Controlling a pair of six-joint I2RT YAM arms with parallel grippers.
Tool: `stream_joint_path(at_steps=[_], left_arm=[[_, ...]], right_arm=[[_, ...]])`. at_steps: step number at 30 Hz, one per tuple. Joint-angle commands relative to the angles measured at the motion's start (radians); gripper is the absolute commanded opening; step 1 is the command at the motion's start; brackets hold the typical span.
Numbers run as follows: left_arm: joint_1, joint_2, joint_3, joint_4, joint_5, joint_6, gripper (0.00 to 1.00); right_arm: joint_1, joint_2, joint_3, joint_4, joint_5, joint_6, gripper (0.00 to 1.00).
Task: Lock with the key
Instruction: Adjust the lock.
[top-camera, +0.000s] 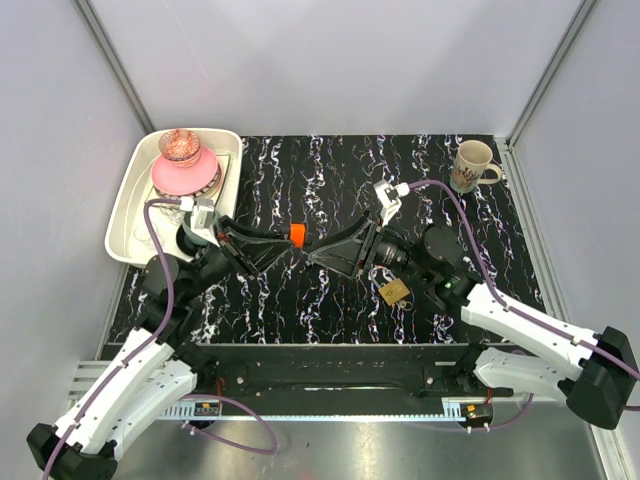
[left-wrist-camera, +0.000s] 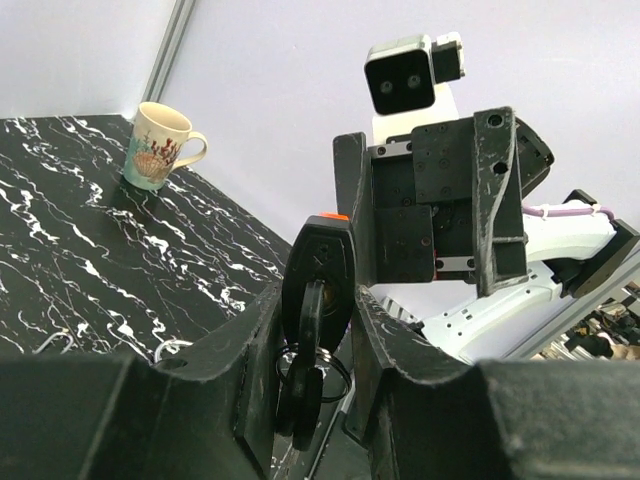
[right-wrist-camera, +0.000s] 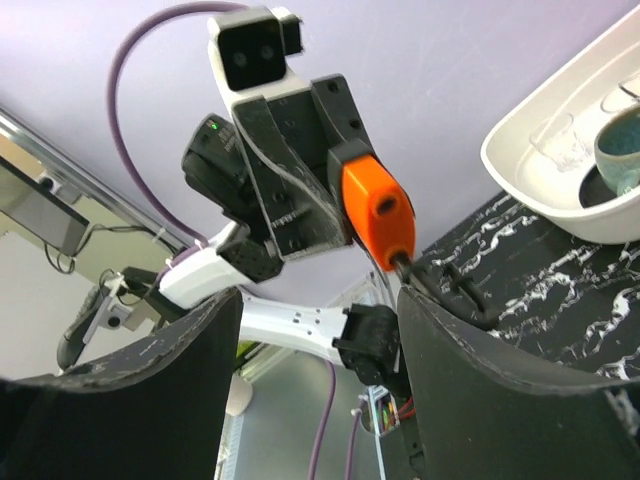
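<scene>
Key (top-camera: 297, 234): orange head pinched at the tip of the left gripper (top-camera: 288, 240) and held off the table (top-camera: 330, 170). Its blade points on toward the right gripper (top-camera: 314, 254). A ring with dark pieces hangs below the head (clearest from the left wrist).
left gripper: fingers clamped on the key's head, aimed straight at the other gripper.
right gripper: fingers spread wide with nothing between them. The key sits just ahead of its tips, in line with the gap and apparently not touching.
padlock (top-camera: 394, 291): brass, lying on the table behind the right gripper's tips, beside that arm's wrist. Neither gripper touches it. Its shackle is too small to tell if it is open or closed.
mug (top-camera: 473, 165): well apart from both grippers, past the right arm's wrist.
tray (top-camera: 130, 200): just beside the left arm's wrist, with dishes in it.
done: the key is up off the table and securely held.
left: nearly everything else. The key is not in the padlock, no turn has been made, and the padlock is not steadied by either gripper.
step in hand: probably passing or re-gripping the key between the grippers (a guess from how they face each other).
next need: a grip that leaves the blade free, then lining it up with the keyhole.
</scene>
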Motion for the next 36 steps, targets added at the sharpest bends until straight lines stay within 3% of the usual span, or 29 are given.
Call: stream_joint_path(at_steps=[1,7,15,25,32,36], left_arm=[[0.0,-0.011,-0.012,0.153,0.041,-0.043,0.0],[0.0,-0.05,-0.029,0.214,0.052,-0.042,0.0],[0.0,-0.113,-0.042,0.139,-0.006,0.033,0.0],[0.0,-0.165,-0.007,-0.011,0.009,0.249,0.0],[0.0,-0.178,-0.013,0.023,-0.013,0.337,0.0],[-0.004,-0.149,0.005,0.03,0.015,0.394,0.0]], right_arm=[[-0.01,0.014,-0.002,0.12,-0.001,0.051,0.7],[-0.014,0.025,-0.017,0.123,0.013,0.121,0.7],[-0.028,0.045,0.003,0.04,-0.021,0.221,0.75],[-0.166,0.056,0.018,0.036,-0.234,0.439,0.88],[-0.221,0.166,0.049,0.169,-0.398,0.748,0.91],[-0.222,0.201,0.13,0.061,-0.446,0.721,0.92]])
